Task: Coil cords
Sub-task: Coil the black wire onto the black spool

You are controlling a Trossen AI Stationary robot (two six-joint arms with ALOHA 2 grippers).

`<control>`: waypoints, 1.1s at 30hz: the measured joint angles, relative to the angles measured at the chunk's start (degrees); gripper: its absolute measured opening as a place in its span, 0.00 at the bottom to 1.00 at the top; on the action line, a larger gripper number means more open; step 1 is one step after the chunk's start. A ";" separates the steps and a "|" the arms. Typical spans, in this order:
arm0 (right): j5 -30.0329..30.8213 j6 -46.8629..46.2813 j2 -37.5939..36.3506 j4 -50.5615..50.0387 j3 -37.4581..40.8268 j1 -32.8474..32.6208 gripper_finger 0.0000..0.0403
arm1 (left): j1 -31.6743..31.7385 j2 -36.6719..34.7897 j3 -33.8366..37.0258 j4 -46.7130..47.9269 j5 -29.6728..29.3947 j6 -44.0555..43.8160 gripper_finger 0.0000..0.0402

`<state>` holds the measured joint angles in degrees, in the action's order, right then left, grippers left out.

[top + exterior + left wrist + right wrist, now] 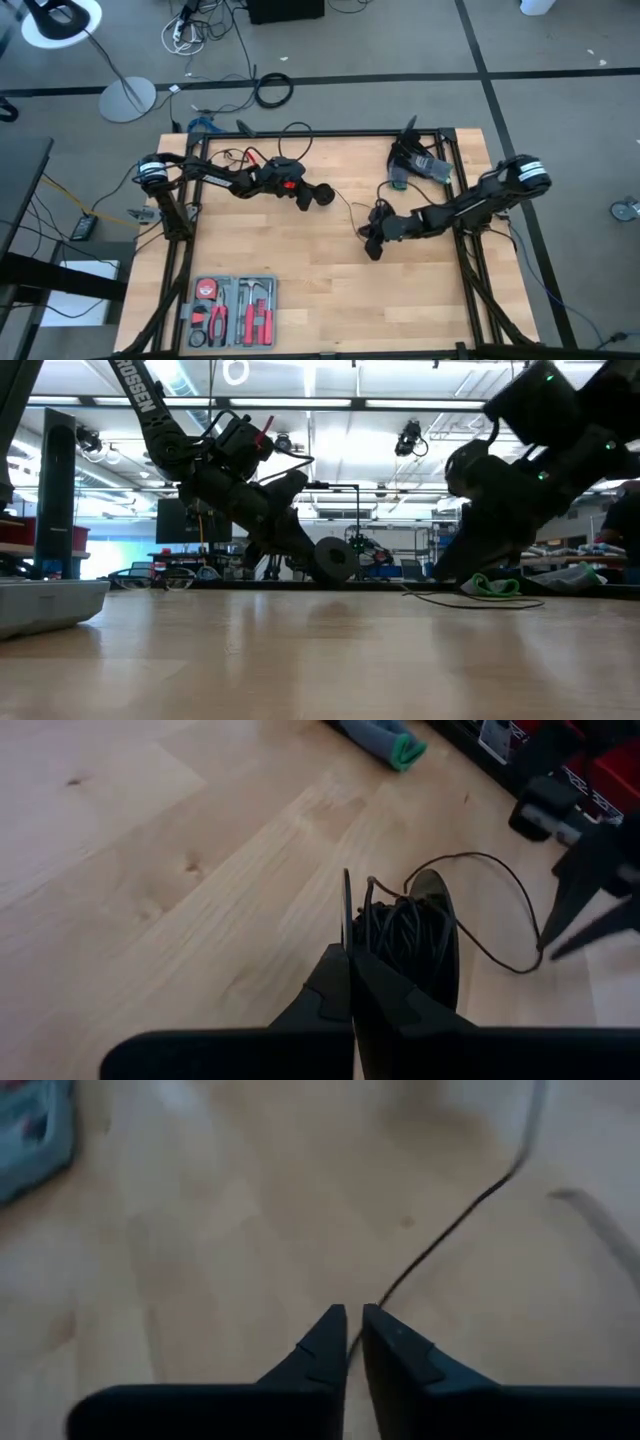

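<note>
**Left gripper pinches the spool; right gripper's fingers barely parted at the cord**

We see the left gripper (350, 960) shut tight on the edge of a round black spool (420, 935) that carries the wound loops of the thin black cord (500, 910). In the high view the same spool sits just off the wooden table (300, 260) near its middle, toward the far side. From the spool one strand runs loose across the boards to the right gripper (354, 1325), whose fingers stand a narrow slit apart with the cord passing under the gap; we cannot tell whether they touch it. In the high view that gripper (372, 243) is low over the table right of centre.

Much is hard to read. The cord is almost lost in the high view, the puck at its end we cannot pick out, and in the low view the right arm hides where the strand meets the fingers.

The table is pale planks in a dark frame, on a grey floor. The low view looks into a lit workshop.

A grey tool tray (232, 312) lies at the near left edge, well apart from both arms. A green and grey bundle (420, 165) rests at the far right corner. A thick black cable ring (273, 90) and a lamp base (127, 98) lie on the floor beyond.
</note>
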<state>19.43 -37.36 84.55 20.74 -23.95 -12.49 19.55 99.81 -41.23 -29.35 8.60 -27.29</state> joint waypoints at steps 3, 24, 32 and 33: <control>-2.12 -0.09 2.70 0.09 -1.68 -0.01 0.17 | 0.00 0.00 0.00 0.00 -0.02 -0.02 0.00; 2.01 7.87 7.99 -3.94 -3.28 -0.58 0.37 | 0.00 0.00 0.00 0.41 0.00 -0.04 0.00; 4.86 11.75 8.03 -6.66 -3.41 0.38 0.20 | 0.00 0.00 0.00 -2.87 -0.01 -0.07 0.00; 4.84 12.12 8.05 -7.10 -3.60 0.51 0.15 | 0.00 0.00 0.00 -3.47 0.00 -0.04 0.00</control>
<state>24.27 -25.24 92.60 13.64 -27.56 -11.98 19.55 99.81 -41.23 -32.82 8.60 -27.33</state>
